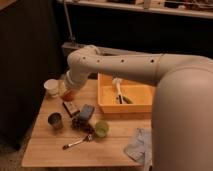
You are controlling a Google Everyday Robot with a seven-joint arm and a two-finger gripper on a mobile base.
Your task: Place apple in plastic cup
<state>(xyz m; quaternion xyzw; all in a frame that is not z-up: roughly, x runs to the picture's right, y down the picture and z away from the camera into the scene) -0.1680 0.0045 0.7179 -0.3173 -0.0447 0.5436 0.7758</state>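
My gripper (68, 92) hangs from the white arm over the table's back left corner, just right of the white cup. It is shut on the apple (69, 95), a small orange-red fruit showing at its tip. The plastic cup (101, 129), short and light green, stands near the table's middle front, well to the right of and nearer than the gripper. The fingers themselves are mostly hidden by the wrist.
A white cup (51, 87) stands at the back left and a dark metallic cup (55, 120) at the front left. Dark grapes (82, 124), a blue item (86, 112) and a dark packet (71, 107) lie between. A yellow bin (127, 106), a spoon (76, 142) and a blue cloth (138, 145) are nearby.
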